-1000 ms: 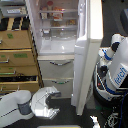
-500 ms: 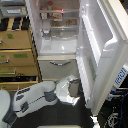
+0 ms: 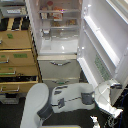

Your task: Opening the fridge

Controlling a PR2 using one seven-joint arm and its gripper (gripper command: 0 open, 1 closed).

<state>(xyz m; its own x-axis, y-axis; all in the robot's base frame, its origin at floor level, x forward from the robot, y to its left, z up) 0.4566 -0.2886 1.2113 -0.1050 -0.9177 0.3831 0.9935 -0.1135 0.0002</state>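
Kitchen corner, tan cabinet [image 3: 17, 55] at exterior view's left. Fridge [image 3: 57, 62] centre, upper door [image 3: 102, 45] swung wide toward exterior view's right, long axis vertical, shelves exposed, drawers shut. Arm [image 3: 60, 97] low in front, reaching right. Tool [image 3: 102, 95] at door's lower edge; apart or clamped, cannot tell.

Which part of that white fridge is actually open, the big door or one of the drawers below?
The big upper door, swung wide to the exterior view's right, baring the shelves. Both lower drawers sit flush and closed.
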